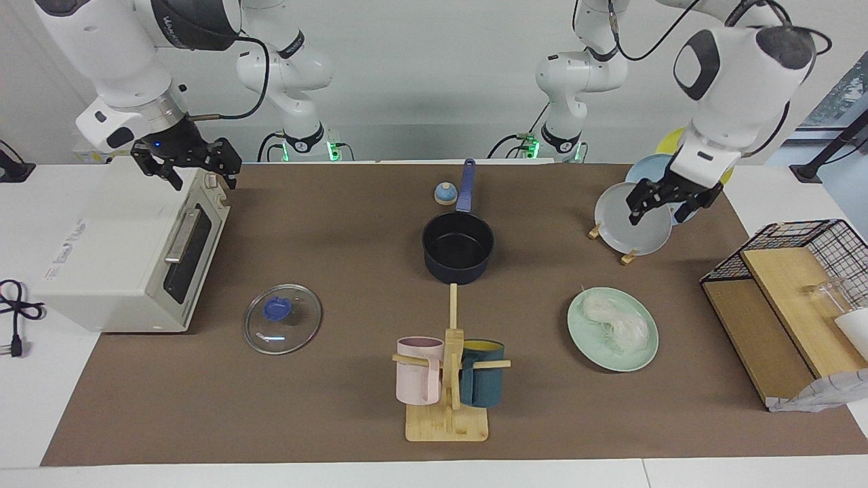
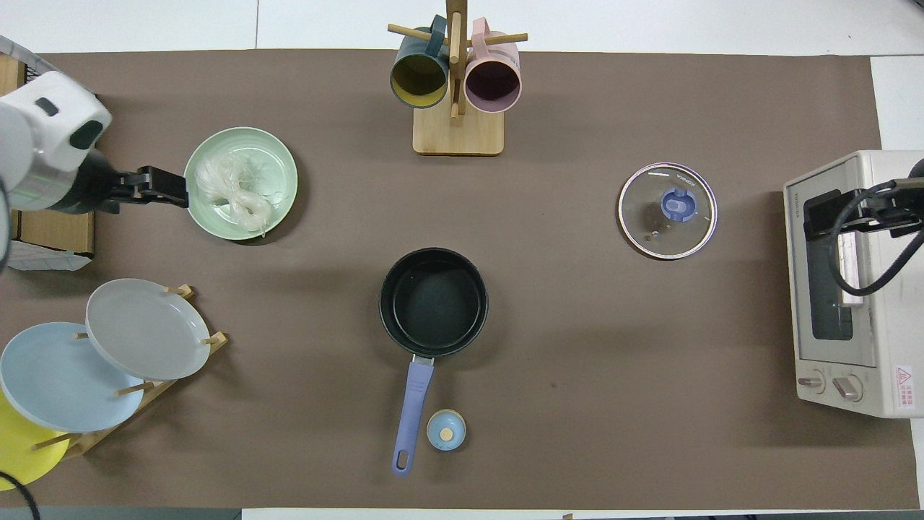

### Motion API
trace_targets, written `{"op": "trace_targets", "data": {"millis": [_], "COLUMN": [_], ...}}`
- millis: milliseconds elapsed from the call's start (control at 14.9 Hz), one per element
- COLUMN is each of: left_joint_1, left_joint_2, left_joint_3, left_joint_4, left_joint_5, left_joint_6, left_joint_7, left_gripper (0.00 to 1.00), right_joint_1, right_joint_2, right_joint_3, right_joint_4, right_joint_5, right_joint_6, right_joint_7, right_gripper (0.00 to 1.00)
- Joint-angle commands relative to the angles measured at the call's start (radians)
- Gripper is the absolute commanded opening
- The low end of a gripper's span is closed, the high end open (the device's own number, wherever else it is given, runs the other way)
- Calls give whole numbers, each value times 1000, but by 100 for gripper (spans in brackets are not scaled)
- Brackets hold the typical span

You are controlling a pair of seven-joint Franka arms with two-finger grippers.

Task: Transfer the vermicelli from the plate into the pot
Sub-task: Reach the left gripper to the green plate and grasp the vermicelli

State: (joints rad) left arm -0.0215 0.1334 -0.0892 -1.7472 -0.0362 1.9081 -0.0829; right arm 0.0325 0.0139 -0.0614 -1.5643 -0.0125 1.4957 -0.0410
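Right gripper (image 1: 186, 166), fingers apart, hangs over the oven (image 1: 129, 251) at nine o'clock. The empty pot (image 1: 458, 247) sits mid-table. The noodles (image 1: 614, 318) lie on the green plate (image 1: 641, 356) at four o'clock from it. Left gripper (image 1: 668, 203), fingers apart and empty, hovers near the green plate.

A brown-covered table (image 1: 339, 237) carries a navy pot (image 1: 458, 247) at centre frame, a mint plate (image 1: 614, 330) at right, a glass lid (image 1: 282, 318) at left, a mug rack (image 1: 447, 423) below, and a toaster oven (image 1: 129, 251) at far left.
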Motion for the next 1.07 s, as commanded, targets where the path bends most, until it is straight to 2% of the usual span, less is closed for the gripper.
{"op": "trace_targets", "data": {"millis": [0, 335, 469, 1005], "left_joint_1": [-9, -6, -8, -9], "left_joint_2": [118, 231, 247, 281], "left_joint_3": [2, 6, 5, 6], "left_joint_4": [11, -8, -41, -43], "left_joint_5": [15, 16, 16, 16], "left_joint_6": [115, 227, 314, 365], "left_joint_7": [-8, -50, -156, -307], "left_gripper": [100, 100, 100, 100], "right_joint_1": [-3, -3, -3, -3], "right_joint_2": [-11, -11, -11, -11], "right_joint_3": [3, 3, 3, 3], "right_joint_4": [-10, -10, -10, -10], "right_joint_5": [25, 25, 25, 25], "right_joint_6": [-5, -5, -5, -5], "right_joint_7": [13, 15, 15, 13], "right_gripper": [100, 100, 100, 100]}}
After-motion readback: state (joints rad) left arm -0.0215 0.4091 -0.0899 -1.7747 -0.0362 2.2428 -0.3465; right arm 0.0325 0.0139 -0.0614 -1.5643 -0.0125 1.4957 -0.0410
